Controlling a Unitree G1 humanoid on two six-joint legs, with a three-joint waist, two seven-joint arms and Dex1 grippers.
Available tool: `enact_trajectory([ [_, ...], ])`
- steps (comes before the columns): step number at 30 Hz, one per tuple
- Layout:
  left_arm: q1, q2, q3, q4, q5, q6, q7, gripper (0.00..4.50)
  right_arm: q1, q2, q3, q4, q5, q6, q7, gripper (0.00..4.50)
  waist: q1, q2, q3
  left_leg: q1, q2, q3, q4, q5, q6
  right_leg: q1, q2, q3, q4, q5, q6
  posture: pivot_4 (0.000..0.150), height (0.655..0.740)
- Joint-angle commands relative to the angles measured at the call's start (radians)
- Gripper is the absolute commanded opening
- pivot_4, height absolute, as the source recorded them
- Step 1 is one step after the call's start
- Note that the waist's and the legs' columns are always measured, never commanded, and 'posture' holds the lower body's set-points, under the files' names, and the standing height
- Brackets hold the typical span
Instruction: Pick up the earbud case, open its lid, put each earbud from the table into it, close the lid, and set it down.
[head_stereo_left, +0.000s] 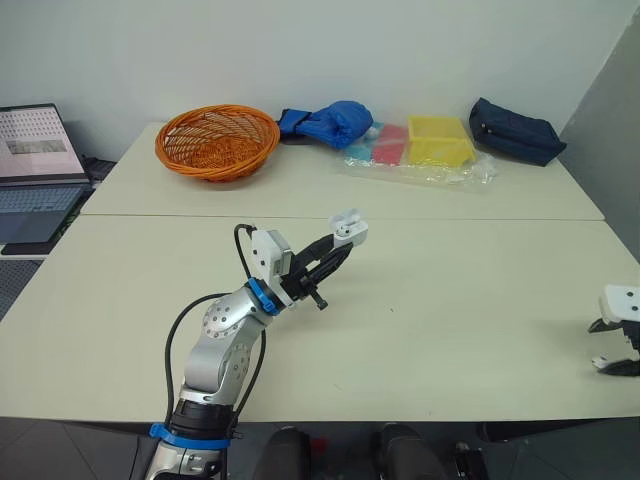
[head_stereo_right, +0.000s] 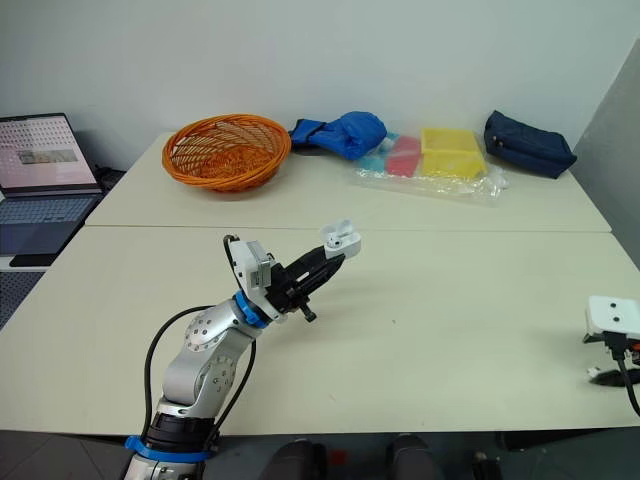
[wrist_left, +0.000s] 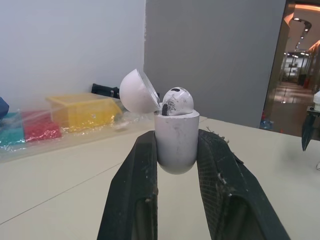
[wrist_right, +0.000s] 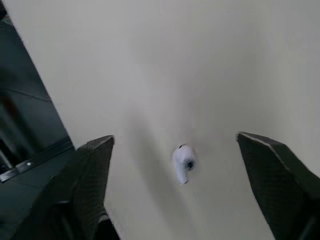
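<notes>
**White case gripped in your left gripper, lid open**

White case (wrist_left: 176, 142) sits upright between the black fingers (wrist_left: 142, 175) of your left gripper (head_stereo_left: 345, 241), which is clamped on its lower half. You hold it above the table (head_stereo_left: 450, 300), nearer to you than the basket (head_stereo_left: 217, 140) and a little to the basket's right. Its lid (wrist_left: 137, 91) is tipped back, and one earbud (wrist_left: 176, 100) pokes out of the top of the case.

Your right gripper (wrist_right: 175, 137) is spread wide, grasping nothing, well away from the basket at the table's near right edge. A second earbud (wrist_right: 182, 164) lies on the table between its two fingers, touched by neither.

Beyond the basket's right side you have a blue bundle (head_stereo_left: 330, 122), a yellow box (head_stereo_left: 438, 138) and a dark pouch (head_stereo_left: 515, 130). A laptop (head_stereo_left: 35, 160) stands to the basket's left.
</notes>
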Motion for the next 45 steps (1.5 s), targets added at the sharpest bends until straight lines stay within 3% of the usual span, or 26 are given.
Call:
enact_trajectory([
  [1,-0.012,-0.001,0.001,-0.02,-0.005,-0.019,-0.006,0.73,0.025,-0.01,-0.036,0.003,-0.031,-0.031,-0.035,4.25,-0.001,0.0,0.0,0.0,0.0,0.0,0.0,0.0,0.0,0.0,0.0,0.0,0.0,0.0,0.0,0.15,0.74],
  [17,-0.017,0.004,0.002,-0.024,-0.005,-0.013,-0.002,0.73,0.022,0.073,-0.034,0.035,-0.086,-0.045,-0.122,4.25,-0.002,0.0,0.001,0.0,0.0,0.0,0.0,0.0,0.0,0.0,0.0,0.0,-0.001,0.0,0.0,0.15,0.74],
  [21,-0.017,0.005,0.002,-0.026,-0.006,-0.009,0.0,0.73,0.012,0.078,-0.023,0.068,-0.119,-0.061,-0.147,3.33,-0.001,0.0,0.001,0.0,-0.001,0.0,0.0,0.0,0.0,0.0,0.0,0.0,-0.001,0.0,0.0,0.15,0.74],
  [29,-0.016,0.007,0.006,-0.029,-0.006,-0.01,0.004,0.73,-0.029,0.102,-0.008,0.125,-0.161,-0.096,-0.144,0.36,-0.002,-0.001,0.001,0.0,0.0,0.0,0.0,0.0,0.0,0.0,0.0,0.0,-0.001,0.0,0.0,0.15,0.74],
  [37,-0.012,0.007,0.005,-0.033,-0.006,-0.009,0.006,0.73,-0.044,0.118,-0.023,0.09,-0.134,-0.057,-0.11,0.28,-0.003,-0.001,0.001,0.0,0.0,0.0,0.0,0.0,0.0,0.0,0.0,0.0,-0.002,0.0,0.0,0.15,0.74],
  [41,-0.011,0.008,0.006,-0.029,-0.005,-0.009,0.004,0.73,-0.087,0.15,-0.074,-0.015,-0.047,0.116,-0.105,0.28,-0.004,-0.001,0.001,0.0,0.0,0.0,-0.001,0.0,0.0,0.0,0.0,0.0,-0.002,0.0,0.0,0.15,0.74],
  [45,-0.014,0.004,-0.001,-0.027,-0.004,-0.01,0.004,0.73,-0.104,0.189,-0.079,-0.085,-0.063,0.286,-0.195,0.28,-0.001,-0.001,0.001,0.0,0.0,-0.001,-0.002,0.0,0.0,0.0,0.001,0.0,-0.003,0.0,0.0,0.15,0.74],
])
